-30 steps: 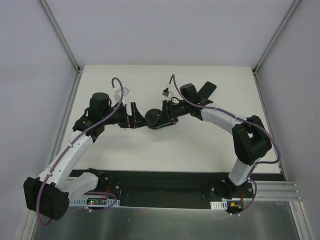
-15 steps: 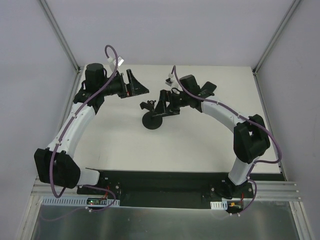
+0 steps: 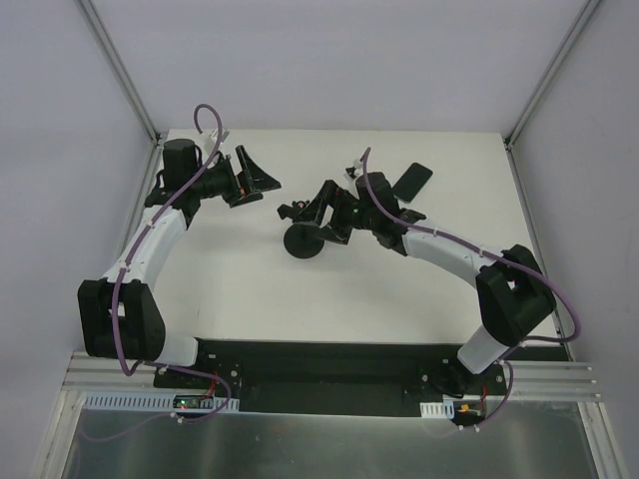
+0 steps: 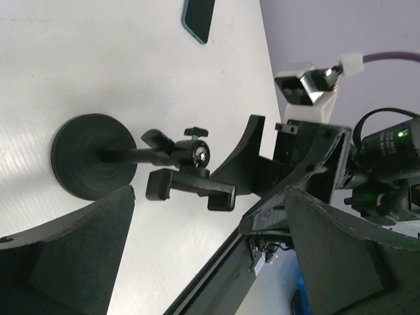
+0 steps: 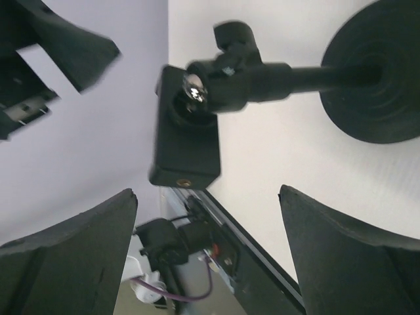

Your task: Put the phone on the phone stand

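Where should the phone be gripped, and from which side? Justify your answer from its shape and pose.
Grip the phone across its two long edges, near mid-length, descending from straight above. It lies flat on the table, so only the thin side edges offer purchase, and its narrow width likely fits open jaws.

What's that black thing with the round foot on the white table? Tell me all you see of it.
It is a matte black phone stand: a round disc base flat on the white table, a thin upright stem, a joint with a small knob, and a rectangular clamp head on top. The clamp is empty. The right gripper hangs open near the head, not gripping it.
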Robot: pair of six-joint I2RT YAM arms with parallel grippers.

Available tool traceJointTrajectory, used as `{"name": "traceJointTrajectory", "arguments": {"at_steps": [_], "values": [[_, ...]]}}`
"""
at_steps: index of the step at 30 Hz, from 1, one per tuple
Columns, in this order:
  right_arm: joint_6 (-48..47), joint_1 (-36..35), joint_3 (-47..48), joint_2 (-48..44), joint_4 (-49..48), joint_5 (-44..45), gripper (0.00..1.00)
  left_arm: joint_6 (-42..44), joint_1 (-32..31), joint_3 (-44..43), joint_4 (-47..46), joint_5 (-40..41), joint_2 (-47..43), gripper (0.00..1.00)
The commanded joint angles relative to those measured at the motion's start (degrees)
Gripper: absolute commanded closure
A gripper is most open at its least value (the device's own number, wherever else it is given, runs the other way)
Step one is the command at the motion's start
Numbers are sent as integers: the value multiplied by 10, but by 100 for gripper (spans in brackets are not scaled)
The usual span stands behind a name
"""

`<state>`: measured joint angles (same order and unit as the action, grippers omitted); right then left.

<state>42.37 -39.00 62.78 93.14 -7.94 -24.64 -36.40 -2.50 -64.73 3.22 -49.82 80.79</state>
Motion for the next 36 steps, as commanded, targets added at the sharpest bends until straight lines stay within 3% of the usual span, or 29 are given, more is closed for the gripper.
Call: {"name": "traceJointTrajectory", "arguments": {"at_steps": [1,3,7,10,13,18,27,32,36], "values": [[83,2,44,6,-72,18,8,14,9,20,-30,-19,-10,6],[91,-9,47,7,-73,35,10,-8,9,21,-50,-40,-4,7],[156,-15,17,3,-82,107,19,10,7,50,-58,15,-18,8],[204,-19,12,10,-100,124,27,-2,7,40,-55,-11,-9,12],[228,-34,11,22,-123,136,31,4,6,51,-56,14,-31,12],[259,-36,8,39,-153,134,56,2,8,46,-54,4,-31,12],[246,-38,-52,27,-212,157,86,12,3,57,-53,29,-57,12],[177,-20,-53,42,-226,84,95,-2,-4,52,-54,6,-29,12],[137,4,-78,75,-309,36,99,-2,-6,65,-56,11,-53,12]]}}
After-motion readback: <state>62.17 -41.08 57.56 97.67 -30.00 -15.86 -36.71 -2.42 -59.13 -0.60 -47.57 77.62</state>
